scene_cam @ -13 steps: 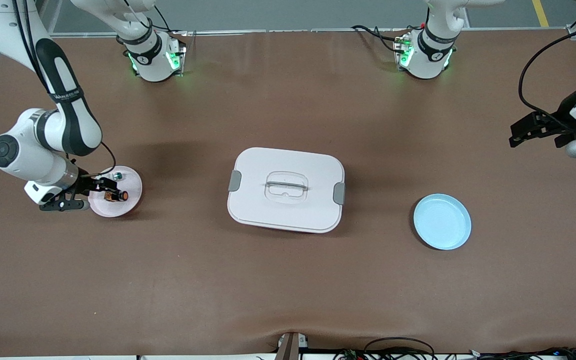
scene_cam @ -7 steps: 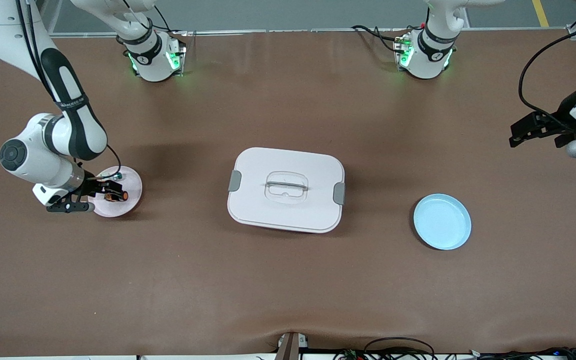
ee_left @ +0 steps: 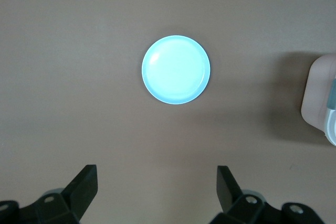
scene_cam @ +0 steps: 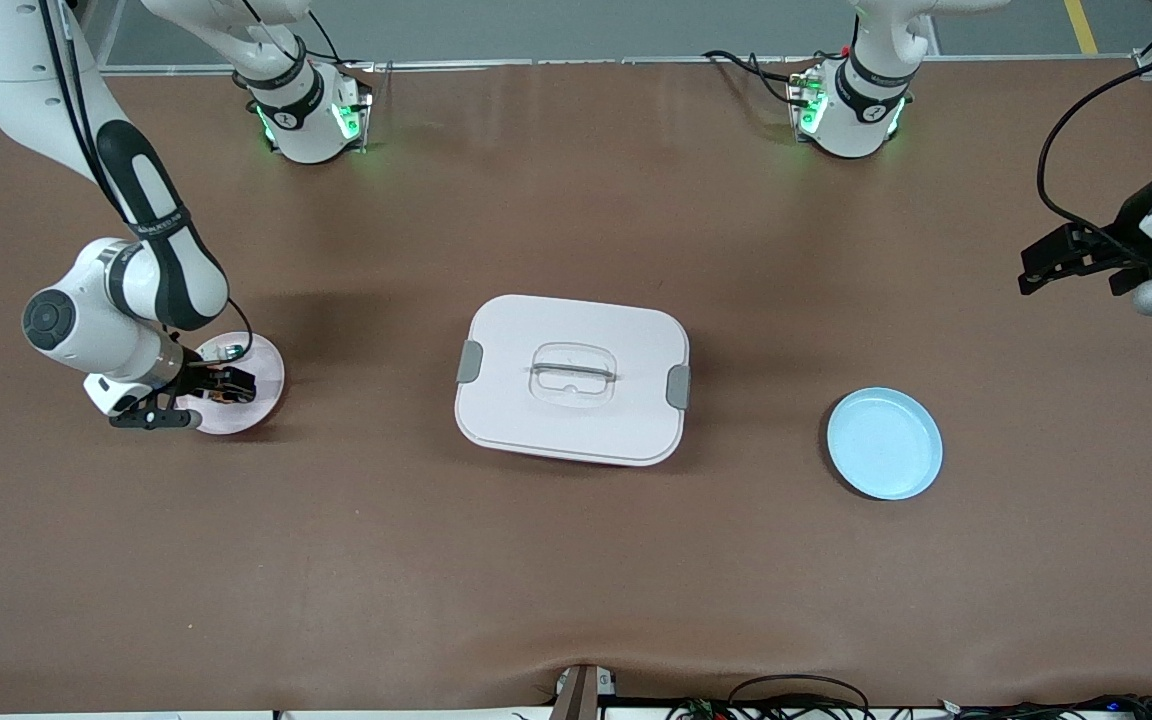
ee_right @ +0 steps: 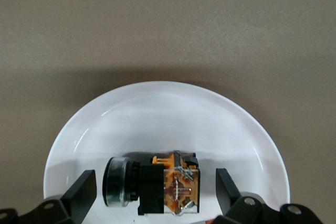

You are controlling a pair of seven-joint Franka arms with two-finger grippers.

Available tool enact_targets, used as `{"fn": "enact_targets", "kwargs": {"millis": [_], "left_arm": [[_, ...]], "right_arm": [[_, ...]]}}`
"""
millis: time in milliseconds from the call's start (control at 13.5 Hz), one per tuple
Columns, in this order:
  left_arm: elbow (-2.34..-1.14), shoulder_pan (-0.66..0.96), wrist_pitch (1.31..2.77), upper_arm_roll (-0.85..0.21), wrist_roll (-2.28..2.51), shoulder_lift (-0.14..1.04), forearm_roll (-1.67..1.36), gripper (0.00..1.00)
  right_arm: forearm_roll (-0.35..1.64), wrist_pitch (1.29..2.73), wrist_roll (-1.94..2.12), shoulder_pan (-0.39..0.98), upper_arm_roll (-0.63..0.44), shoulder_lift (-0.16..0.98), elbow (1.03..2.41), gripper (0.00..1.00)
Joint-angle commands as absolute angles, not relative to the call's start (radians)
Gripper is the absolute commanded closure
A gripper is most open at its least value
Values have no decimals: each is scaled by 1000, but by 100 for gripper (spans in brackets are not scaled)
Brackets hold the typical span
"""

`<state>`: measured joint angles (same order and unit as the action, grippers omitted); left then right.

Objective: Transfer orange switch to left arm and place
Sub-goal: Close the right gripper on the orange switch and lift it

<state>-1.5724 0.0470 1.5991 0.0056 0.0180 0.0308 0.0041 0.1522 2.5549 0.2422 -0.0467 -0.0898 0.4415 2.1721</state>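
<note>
**Right pincer spread around the orange switch on the pink plate**

The right pincer [scene_cam: 221,392] is low over the pink plate [scene_cam: 261,372] at the right arm's end of the desk [scene_cam: 576,560]. Its fingers [ee_right: 81,195] are spread wide, one on each side of the orange switch [ee_right: 157,183], without touching it. The switch lies on its side in the plate, its round face end toward one finger and its black-and-orange body toward the other. In the front view the switch is mostly hidden under the pincer. A small white-and-green part [scene_cam: 232,352] sits on the same plate, just beside the pincer and farther from the front camera.

The box [scene_cam: 572,378] stands closed in the middle of the desk, grey clips on its short sides and a clear handle on its lid, well apart from both plates.

The left arm waits at its own end of the desk. The left pincer [scene_cam: 1061,262] hangs in the air over bare desk, its fingers [ee_left: 84,187] spread and nothing between them. The blue plate [scene_cam: 884,443] lies empty on the desk between the box and the left arm's end, nearer to the front camera than the box's middle.
</note>
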Motion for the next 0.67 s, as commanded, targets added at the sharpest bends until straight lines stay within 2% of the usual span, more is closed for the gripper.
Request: {"fn": "enact_targets", "kwargs": {"millis": [0,297,372,446,520,594], "left_arm": [[-1554,46,1582,3,11,35,17,0],[-1554,48,1582,3,11,35,17,0],[-1554,48,1582,3,11,35,17,0],[-1554,48,1582,3,11,35,17,0],[-1554,48,1582,3,11,35,17,0],[-1554,48,1582,3,11,35,17,0]], "right_arm": [[181,2571,261,-51,-81,446,2178,0],[181,2569,261,-51,-81,449,2177,0],[181,2568,261,-54,-81,449,2175,26],[181,2563,268,-55,-81,449,2172,65],[181,2559,270,-55,-81,449,2171,100],[181,2557,268,-55,-81,449,2169,100]]}}
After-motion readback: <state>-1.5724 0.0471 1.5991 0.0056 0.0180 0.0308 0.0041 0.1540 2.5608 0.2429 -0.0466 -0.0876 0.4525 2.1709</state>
